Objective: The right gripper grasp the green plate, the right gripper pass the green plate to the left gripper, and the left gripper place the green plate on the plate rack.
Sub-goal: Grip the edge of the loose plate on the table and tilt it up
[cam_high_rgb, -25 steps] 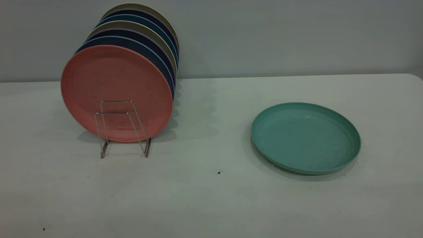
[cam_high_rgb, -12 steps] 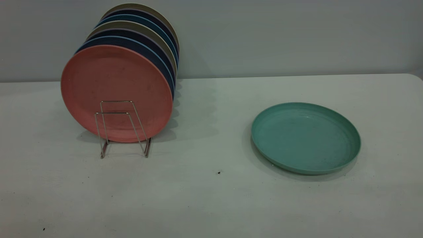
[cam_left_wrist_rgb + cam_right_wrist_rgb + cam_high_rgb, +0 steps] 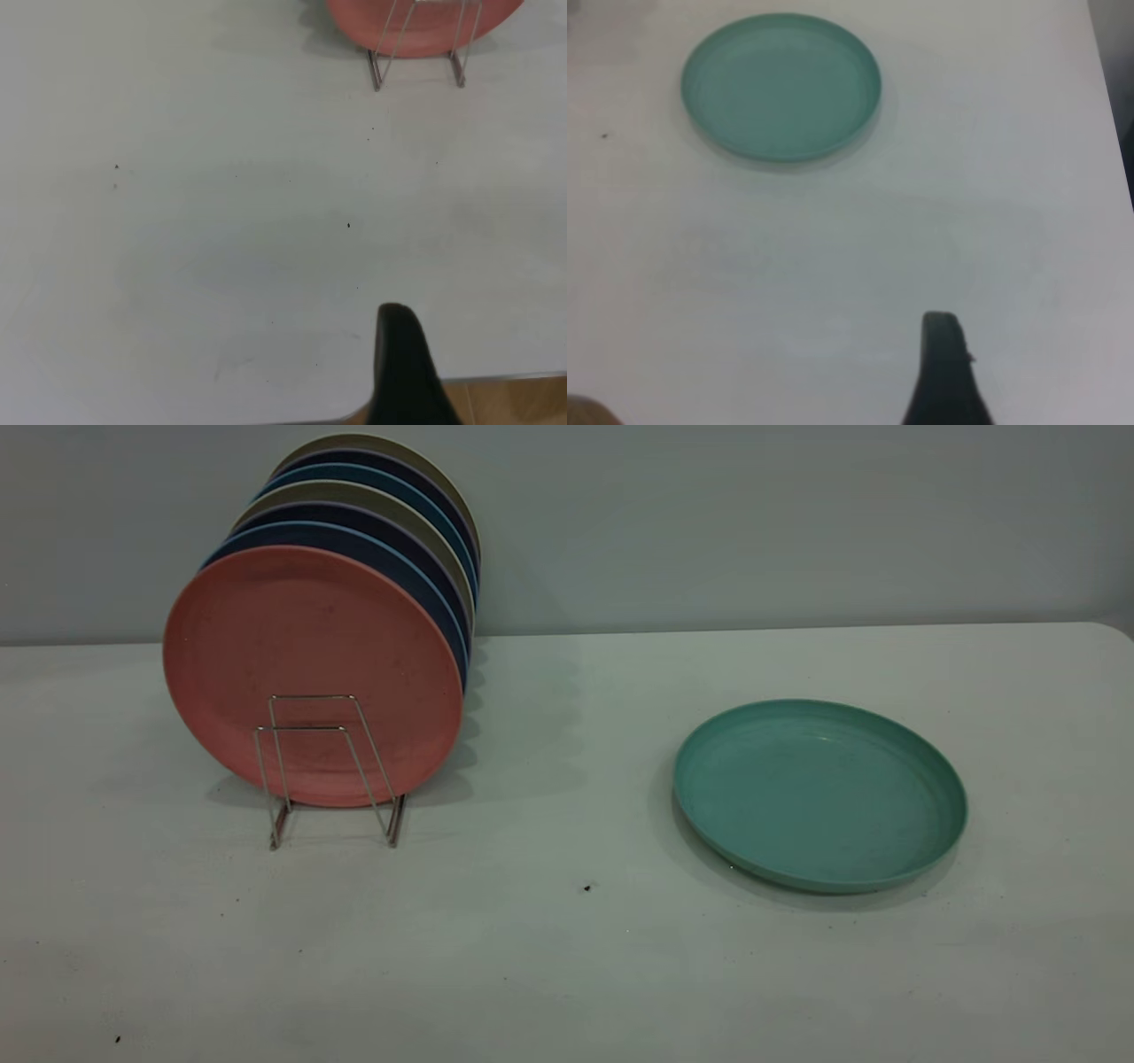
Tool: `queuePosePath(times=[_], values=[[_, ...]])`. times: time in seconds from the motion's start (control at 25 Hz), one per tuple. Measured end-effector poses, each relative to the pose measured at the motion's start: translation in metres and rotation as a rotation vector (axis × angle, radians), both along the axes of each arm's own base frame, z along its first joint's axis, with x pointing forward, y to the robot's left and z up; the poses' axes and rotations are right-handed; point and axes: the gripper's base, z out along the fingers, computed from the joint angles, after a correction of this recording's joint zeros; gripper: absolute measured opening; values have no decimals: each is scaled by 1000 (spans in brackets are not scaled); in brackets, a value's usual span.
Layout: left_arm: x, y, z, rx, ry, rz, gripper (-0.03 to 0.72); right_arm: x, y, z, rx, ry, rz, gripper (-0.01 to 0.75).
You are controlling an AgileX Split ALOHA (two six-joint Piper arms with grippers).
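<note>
The plate point(image 3: 819, 793) is lying flat and rim-up on the counter point(image 3: 567, 957), out toward three o'clock in the exterior view and well apart from the rack point(image 3: 330, 771) at nine o'clock. Being round, it is showing you no long axis and pointing nowhere but up, so any stretch of rim is serving equally. In your right wrist view the plate point(image 3: 781, 86) is sitting toward eleven o'clock from the one dark finger point(image 3: 943, 372) showing, with bare counter between. Your right arm looks nearer. The left finger point(image 3: 403, 367) is facing the rack point(image 3: 416, 44). You cannot tell how wide either pair is standing; neither is holding anything.
</note>
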Motion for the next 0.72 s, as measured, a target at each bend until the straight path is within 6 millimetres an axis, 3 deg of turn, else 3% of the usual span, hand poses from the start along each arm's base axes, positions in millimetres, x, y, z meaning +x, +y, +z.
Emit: queuePosePath(times=[0.52, 0.72], values=[[0, 0, 0, 0, -1, 0, 470, 0, -1, 0, -9, 0, -8, 552], [5, -2, 13, -21, -135, -8, 470, 0, -5, 0, -15, -1, -53, 549]])
